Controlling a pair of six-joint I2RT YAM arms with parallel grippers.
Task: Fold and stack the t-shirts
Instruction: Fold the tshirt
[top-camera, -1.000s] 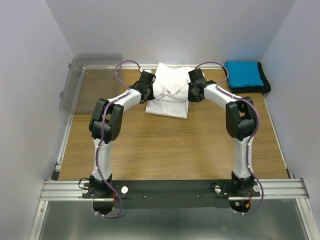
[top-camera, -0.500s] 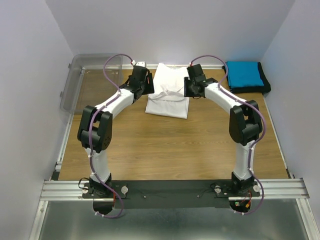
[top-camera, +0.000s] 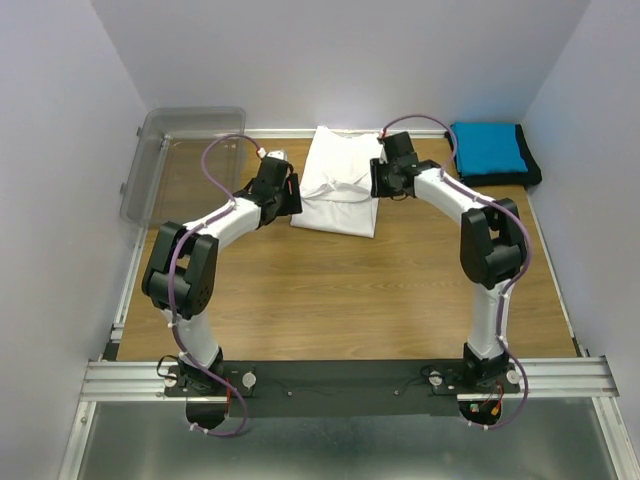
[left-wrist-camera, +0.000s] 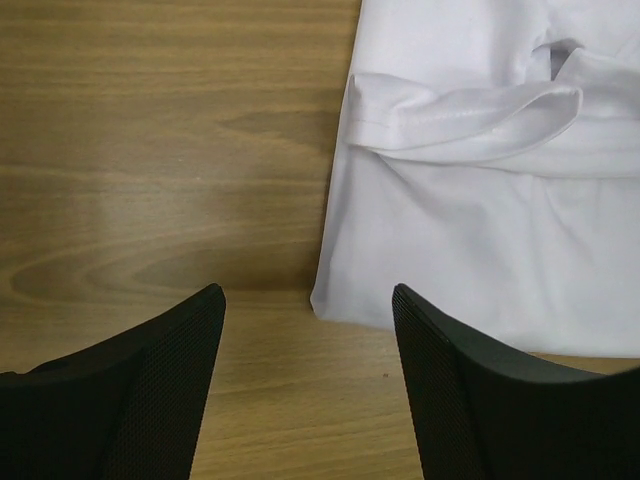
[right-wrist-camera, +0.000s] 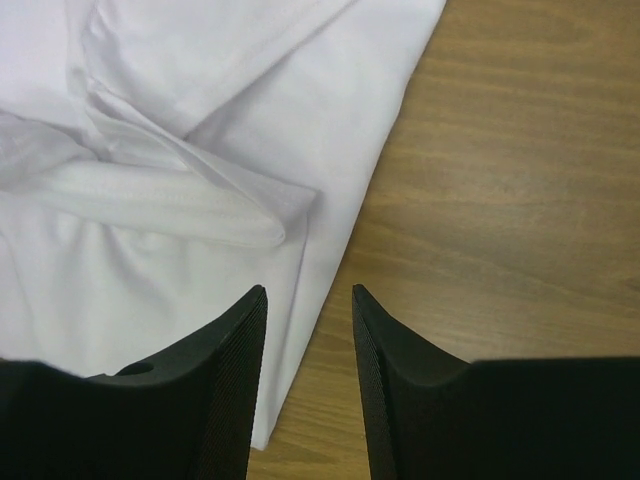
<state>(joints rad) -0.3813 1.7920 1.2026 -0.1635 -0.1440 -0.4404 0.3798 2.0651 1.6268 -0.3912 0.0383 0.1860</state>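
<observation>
The right gripper (right-wrist-camera: 308, 290) enters from the bottom edge, its two black, textured fingers (right-wrist-camera: 220, 390) parted by a narrow gap with nothing between them. A folded white shirt (right-wrist-camera: 150, 90) fills the left and upper part of the frame, and a rolled sleeve hem (right-wrist-camera: 170, 205) lies across it just above the left fingertip. The shirt's right edge runs diagonally from upper right down into the gap. Bare wooden table (right-wrist-camera: 510, 200) occupies the right side.

Lab cell — white walls (top-camera: 60, 120), aluminium rail (top-camera: 125, 380)
</observation>
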